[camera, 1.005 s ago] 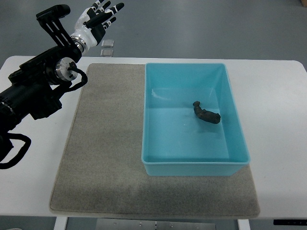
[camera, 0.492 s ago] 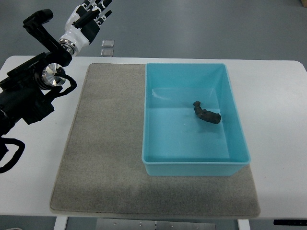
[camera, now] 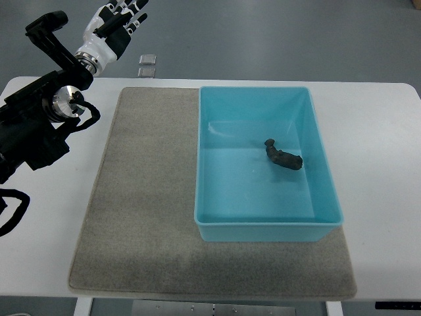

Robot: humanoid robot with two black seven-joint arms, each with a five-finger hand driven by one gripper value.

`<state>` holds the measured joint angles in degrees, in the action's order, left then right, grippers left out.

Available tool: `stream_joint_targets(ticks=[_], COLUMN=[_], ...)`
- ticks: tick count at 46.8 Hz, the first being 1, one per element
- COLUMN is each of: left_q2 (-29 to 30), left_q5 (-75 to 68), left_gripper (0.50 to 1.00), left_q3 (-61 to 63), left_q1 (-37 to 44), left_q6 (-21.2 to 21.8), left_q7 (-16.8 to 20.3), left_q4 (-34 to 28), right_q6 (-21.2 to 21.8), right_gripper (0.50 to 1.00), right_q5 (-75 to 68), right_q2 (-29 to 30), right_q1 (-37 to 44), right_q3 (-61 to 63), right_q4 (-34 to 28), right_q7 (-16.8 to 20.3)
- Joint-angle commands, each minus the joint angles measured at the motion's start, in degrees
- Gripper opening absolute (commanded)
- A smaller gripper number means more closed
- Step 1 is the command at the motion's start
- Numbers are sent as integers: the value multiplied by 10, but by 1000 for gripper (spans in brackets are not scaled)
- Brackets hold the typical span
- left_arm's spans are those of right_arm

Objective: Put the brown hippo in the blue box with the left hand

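Note:
The brown hippo (camera: 283,157) lies on its side on the floor of the blue box (camera: 217,224), right of the box's middle. The box stands on the right part of a grey mat (camera: 145,197). My left hand (camera: 117,20) is at the top left, beyond the table's far edge, far from the box. Its fingers are spread and hold nothing; the fingertips run to the picture's top edge. Its black arm (camera: 36,125) comes in from the left edge. The right arm is out of view.
The white table (camera: 381,164) carries the mat and box. Two small grey squares (camera: 147,64) lie on the floor beyond the table's far edge, near my left hand.
My left hand and arm have drawn back to the left and up, away from the box. The hippo and the box have not moved.

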<state>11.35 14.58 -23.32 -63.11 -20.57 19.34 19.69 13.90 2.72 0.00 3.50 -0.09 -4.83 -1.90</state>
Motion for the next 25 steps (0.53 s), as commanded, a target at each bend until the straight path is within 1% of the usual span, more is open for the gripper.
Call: stream_joint_targets(ticks=[1,5,18,21,25], left_q2=[0,-2,-5,-5,-6], left_q5=[0,0,-1,-1,-1], left_gripper=[996,994,994,996,996], left_q3=[0,0,5,6,5], left_q1=[7,21,23,22,21], left_q6=[-2,-3,-4,-5,-5], left_q7=[0,0,0,0,0], left_q4=[0,2,0,0,1], right_q6=[0,0,2,11,5], right_gripper=[936,936,936,936,936], right_q5=[0,0,-4,-2,0], right_q2=[0,0,0,0,0], right_q1=[-1,0,-1,-1,-1], right_q3=[0,0,3,2,1], right_q4=[0,0,-3,-18,-44], right_q7=[0,1,0,1,1])
